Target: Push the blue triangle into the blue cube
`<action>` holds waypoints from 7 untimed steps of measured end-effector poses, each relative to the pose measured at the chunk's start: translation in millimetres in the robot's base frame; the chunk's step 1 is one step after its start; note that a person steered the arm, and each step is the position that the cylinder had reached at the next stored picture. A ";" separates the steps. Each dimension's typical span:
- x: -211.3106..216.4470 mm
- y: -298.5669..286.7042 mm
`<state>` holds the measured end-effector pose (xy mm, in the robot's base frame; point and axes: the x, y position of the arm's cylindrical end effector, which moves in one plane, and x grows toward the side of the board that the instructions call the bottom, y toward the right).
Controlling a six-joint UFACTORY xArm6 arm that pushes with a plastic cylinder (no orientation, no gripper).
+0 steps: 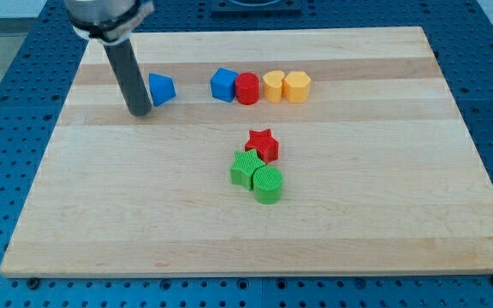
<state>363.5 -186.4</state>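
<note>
The blue triangle (162,88), a matte plastic wedge, sits near the top left of the pale, grained wooden tabletop (383,171). It narrows towards the view's right; I cannot make out a long axis. The tool is a smooth dark rod with nothing to open or close. My tip (140,113) rests just left of the triangle.

To the right, apart, the blue cube (222,85) heads a touching row with a red cylinder (247,89) and two yellow blocks (273,86) (297,87).

Lower, a red star (263,144), a green star (246,168) and a ribbed green cylinder (268,184) cluster. That makes eight blocks, two per colour.
</note>
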 end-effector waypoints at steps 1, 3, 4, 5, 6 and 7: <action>-22.5 -13.3; -23.5 -3.6; -23.5 8.9; -23.5 17.0; -23.5 22.7; -23.5 28.7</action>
<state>340.0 -157.6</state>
